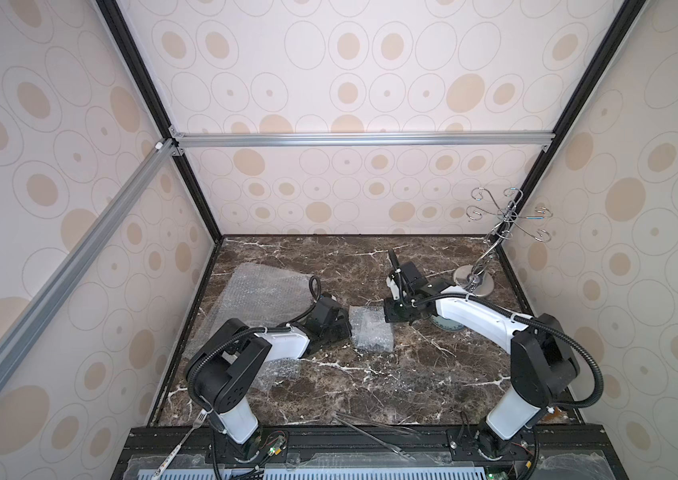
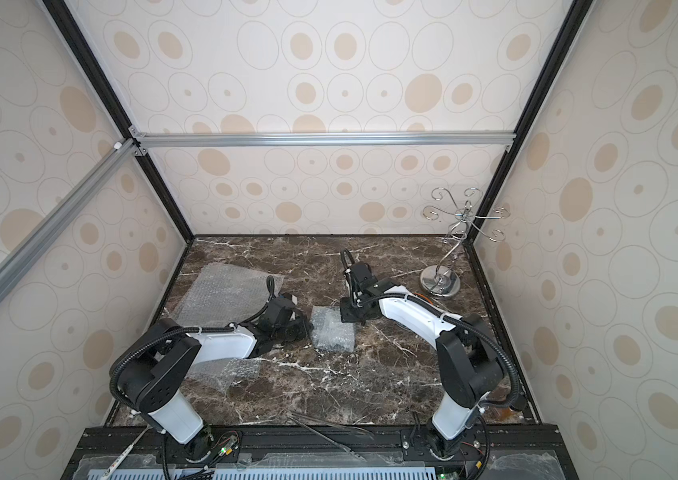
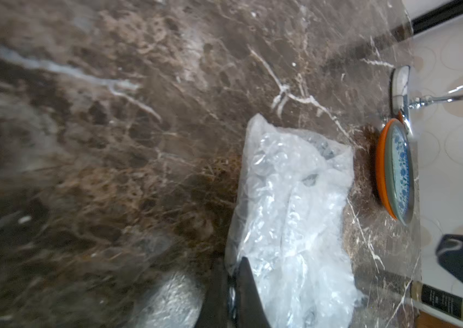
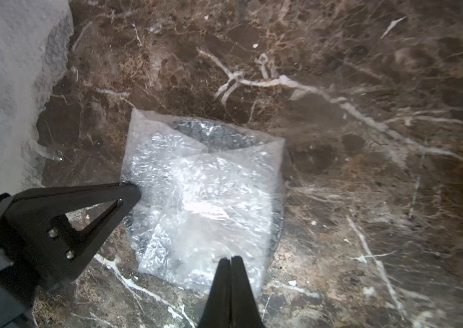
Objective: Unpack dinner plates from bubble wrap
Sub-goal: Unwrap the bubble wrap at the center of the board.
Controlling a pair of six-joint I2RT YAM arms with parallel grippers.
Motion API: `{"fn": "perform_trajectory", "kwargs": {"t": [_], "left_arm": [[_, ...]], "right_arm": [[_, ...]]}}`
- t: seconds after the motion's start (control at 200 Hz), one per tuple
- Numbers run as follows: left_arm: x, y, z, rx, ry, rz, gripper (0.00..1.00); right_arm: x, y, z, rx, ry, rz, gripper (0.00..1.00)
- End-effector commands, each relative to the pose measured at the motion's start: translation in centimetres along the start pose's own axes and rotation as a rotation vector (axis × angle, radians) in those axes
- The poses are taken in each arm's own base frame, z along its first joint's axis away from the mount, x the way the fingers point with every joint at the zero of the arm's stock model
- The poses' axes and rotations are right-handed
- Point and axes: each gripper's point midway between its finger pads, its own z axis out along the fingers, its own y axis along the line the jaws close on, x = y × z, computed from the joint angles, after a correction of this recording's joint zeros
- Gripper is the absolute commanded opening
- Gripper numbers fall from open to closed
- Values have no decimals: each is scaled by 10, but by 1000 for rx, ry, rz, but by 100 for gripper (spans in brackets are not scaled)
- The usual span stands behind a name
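Observation:
A folded bubble wrap (image 1: 371, 330) bundle lies mid-table, also in a top view (image 2: 333, 330). A dark plate (image 4: 213, 133) shows through it. My left gripper (image 3: 231, 269) is shut on the bundle's edge, with film between its fingertips; the right wrist view shows it too (image 4: 133, 193). My right gripper (image 4: 230, 259) is shut, tips just above the opposite side of the bundle; whether a fold is pinched does not show. The orange plate (image 3: 380, 167) lies by the stand with the pale patterned plate (image 3: 400, 173) stacked on it, partly under my right arm (image 1: 451, 326).
A flat bubble wrap sheet (image 1: 262, 291) lies at the back left and another (image 1: 277, 372) under my left arm. The wire stand (image 1: 474, 284) rises at the back right. Metal tongs (image 1: 374, 432) rest on the front edge. Walls enclose three sides.

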Motion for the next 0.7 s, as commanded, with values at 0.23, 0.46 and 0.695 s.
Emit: {"fn": "perform_trajectory", "kwargs": {"t": [0.23,0.46,0.695], "left_arm": [[1,14,0,-54,0,-7,0],[-2,10,-1,-44,-5,-9,0],[-2,10,-2,-47,-6,-11,0]], "right_arm": [[16,1,-3,-3,39,-17,30],[31,21,13,51,99,-140,55],[40,33,36,121,153,-223,59]]}}
